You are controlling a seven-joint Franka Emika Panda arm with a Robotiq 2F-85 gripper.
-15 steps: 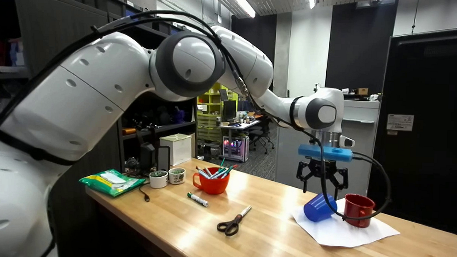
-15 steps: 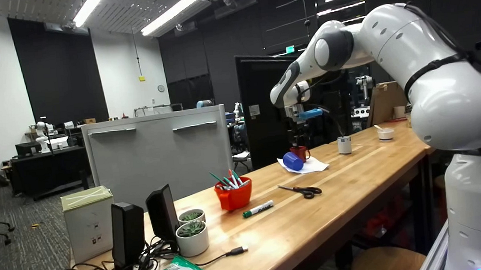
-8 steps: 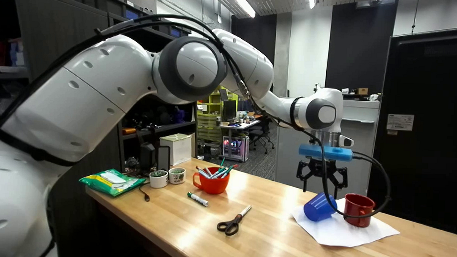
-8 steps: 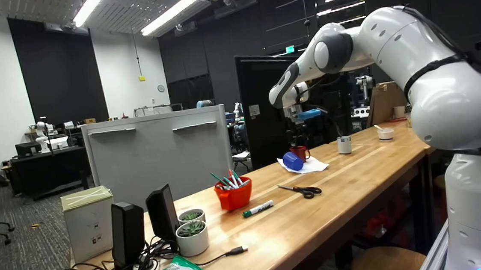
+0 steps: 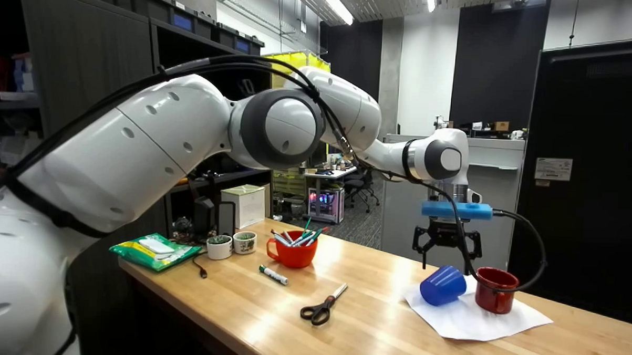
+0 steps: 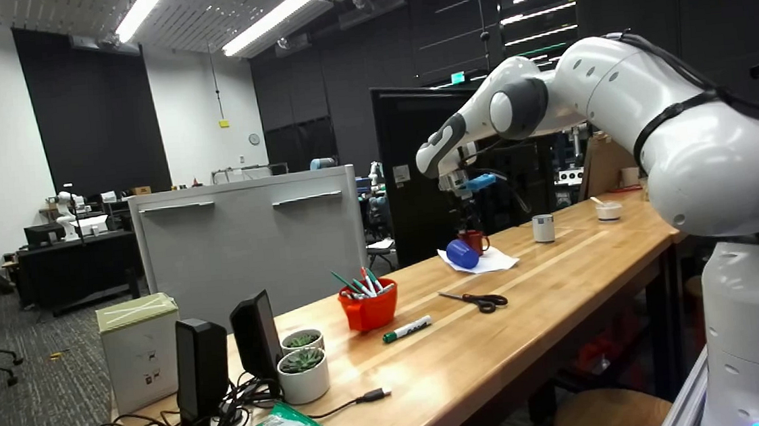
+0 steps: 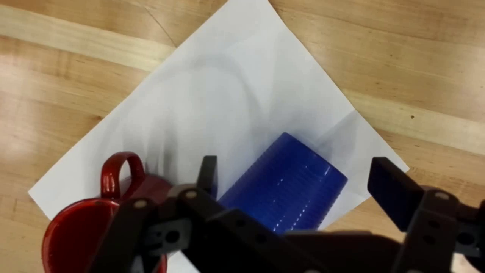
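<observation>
The blue cup (image 5: 442,287) lies on its side on white paper (image 5: 489,329) near the far edge of the surface (image 5: 384,332) — I have no grip on it yet. My pincer (image 7: 293,176) hangs empty above, jaws spread wide; the red mug (image 5: 488,300) stands alongside.

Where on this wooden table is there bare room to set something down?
Bare wood shows between the scissors and white paper; another patch lies between the scissors and white bowl. The paper is crowded, with an upright red mug and tipped-over blue cup near the open gripper. Speakers and succulents crowd one end.
</observation>
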